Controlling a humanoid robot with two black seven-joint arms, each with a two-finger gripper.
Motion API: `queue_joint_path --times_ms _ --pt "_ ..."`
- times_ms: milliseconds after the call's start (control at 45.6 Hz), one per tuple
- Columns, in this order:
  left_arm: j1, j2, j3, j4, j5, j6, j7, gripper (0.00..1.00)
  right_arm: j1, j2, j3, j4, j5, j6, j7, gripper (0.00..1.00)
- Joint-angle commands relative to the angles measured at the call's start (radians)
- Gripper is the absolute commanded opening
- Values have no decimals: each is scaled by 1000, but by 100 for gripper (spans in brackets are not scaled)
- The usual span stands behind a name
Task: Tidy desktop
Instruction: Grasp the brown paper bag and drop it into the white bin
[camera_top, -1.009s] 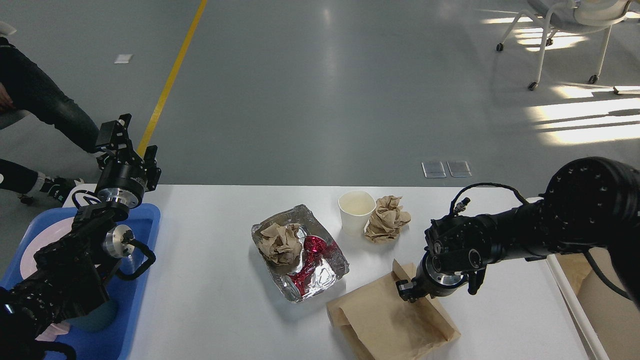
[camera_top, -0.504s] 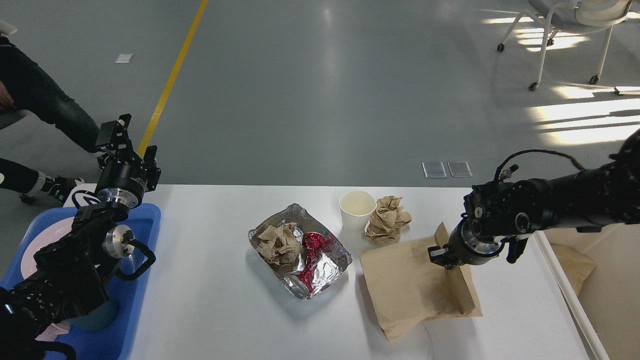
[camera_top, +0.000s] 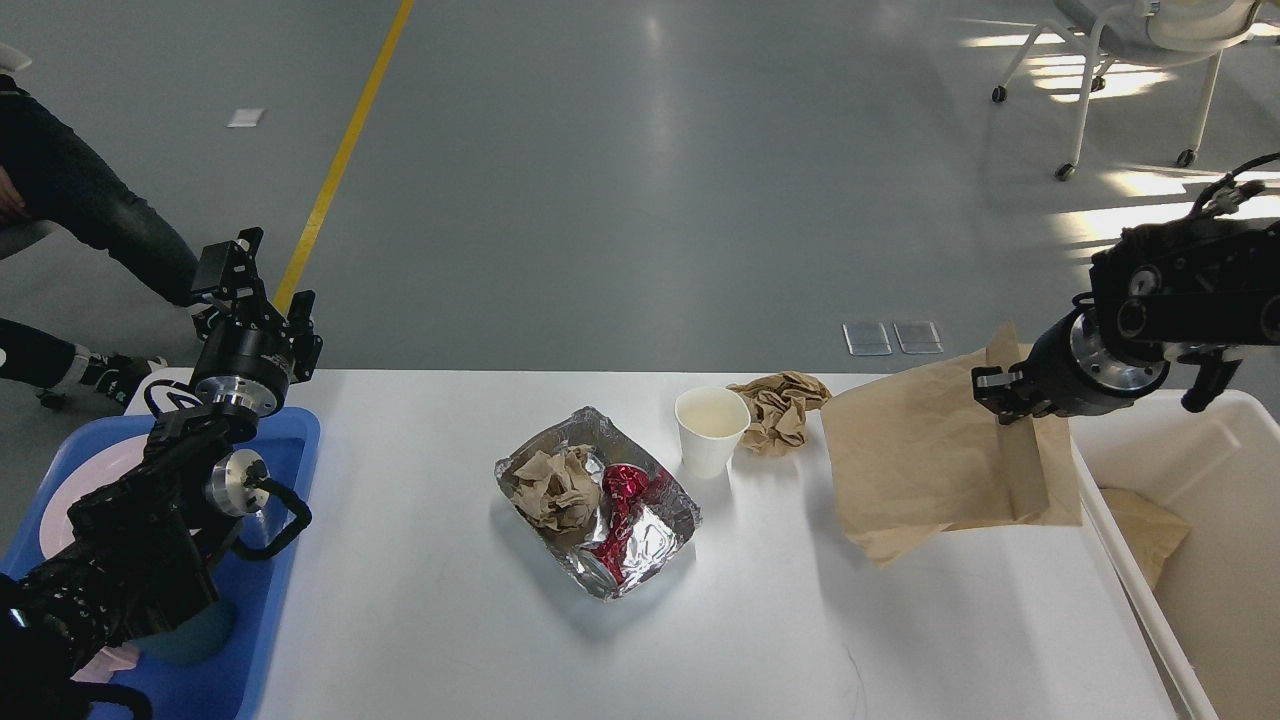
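The white desktop (camera_top: 440, 620) holds a crumpled foil tray (camera_top: 597, 515) with a brown paper ball and a red wrapper in it, a white paper cup (camera_top: 711, 430) and a crumpled brown paper ball (camera_top: 780, 408) behind the cup. My right gripper (camera_top: 1000, 395) is shut on the top edge of a flat brown paper bag (camera_top: 930, 470) and holds it lifted above the desktop's right end, next to the off-white bin (camera_top: 1200, 500). My left gripper (camera_top: 232, 268) is raised over the blue tray (camera_top: 285, 560) at the left; its fingers look open and empty.
The blue tray holds a pink plate (camera_top: 95, 480). The off-white bin has a piece of brown paper (camera_top: 1140, 530) in it. A seated person's legs (camera_top: 70, 210) are at the far left. A wheeled chair (camera_top: 1130, 60) stands on the floor at the back right.
My right gripper has lifted the brown paper bag off the desktop and carried it up and right toward the bin. The crumpled paper ball behind the cup shifted slightly. The left arm has not moved.
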Motion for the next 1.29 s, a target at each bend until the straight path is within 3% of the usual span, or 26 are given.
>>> queue_joint_path --times_ms 0,439,636,899,1009,1184,1272 --pt "0 0 0 0 0 0 0 97 53 -43 -1 5 -11 0 2 0" --pt "0 -1 0 0 0 0 0 97 358 -168 18 -7 -1 5 5 0" --pt "0 0 0 0 0 0 0 97 346 -202 -2 -50 -3 5 2 0" --pt "0 0 0 0 0 0 0 97 20 -309 45 -407 72 -15 0 0" --pt "0 0 0 0 0 0 0 97 -165 -303 44 -536 184 -17 0 0" --pt "0 -1 0 0 0 0 0 97 -390 -303 42 -653 288 -20 0 0" --pt "0 -1 0 0 0 0 0 97 -485 -300 50 -685 290 -72 0 0"
